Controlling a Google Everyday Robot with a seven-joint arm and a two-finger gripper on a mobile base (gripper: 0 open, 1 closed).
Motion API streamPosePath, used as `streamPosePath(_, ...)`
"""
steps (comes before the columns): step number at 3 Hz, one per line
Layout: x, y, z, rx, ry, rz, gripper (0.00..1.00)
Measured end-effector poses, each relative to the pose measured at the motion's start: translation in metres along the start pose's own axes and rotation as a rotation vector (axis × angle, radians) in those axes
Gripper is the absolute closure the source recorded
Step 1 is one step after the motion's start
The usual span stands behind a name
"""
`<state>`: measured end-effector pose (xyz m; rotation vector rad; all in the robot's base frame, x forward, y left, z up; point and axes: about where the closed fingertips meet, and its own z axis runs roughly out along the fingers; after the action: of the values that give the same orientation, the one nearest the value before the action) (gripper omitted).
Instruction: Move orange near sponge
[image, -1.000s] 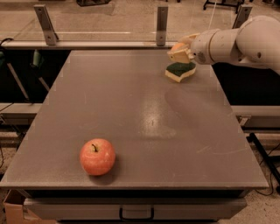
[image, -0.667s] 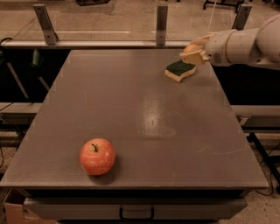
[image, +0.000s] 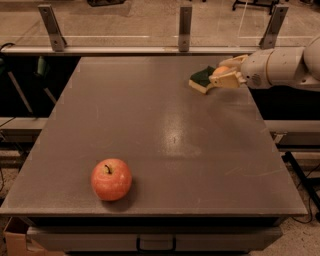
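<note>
The sponge (image: 201, 80), dark green on top with a pale yellow body, lies on the grey table (image: 150, 130) near its far right edge. My gripper (image: 219, 74) reaches in from the right, just right of the sponge and low over the table. It is shut on the small orange (image: 220, 70), which shows between the pale fingers (image: 225, 81) and sits right beside the sponge's right end. Whether the orange rests on the table I cannot tell.
A larger red-orange apple (image: 111, 179) with a stem stands near the front left of the table. A rail with metal posts (image: 185, 22) runs along the far edge. The white arm (image: 280, 67) hangs over the right edge.
The gripper has moved right and down, from above the sponge to its right side. The orange now shows between the fingers. The sponge and apple have not moved.
</note>
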<state>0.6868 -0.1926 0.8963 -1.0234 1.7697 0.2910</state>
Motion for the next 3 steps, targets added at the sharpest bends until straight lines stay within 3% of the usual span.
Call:
streamPosePath(1,0.016,-0.002,0.016,-0.029,-0.017,0.002,1.00)
streamPosePath(2,0.030,-0.007,0.023,-0.027,-0.013,0.003,0.83)
streamPosePath(3,0.039,-0.008,0.024,-0.020,-0.012,0.008,0.59)
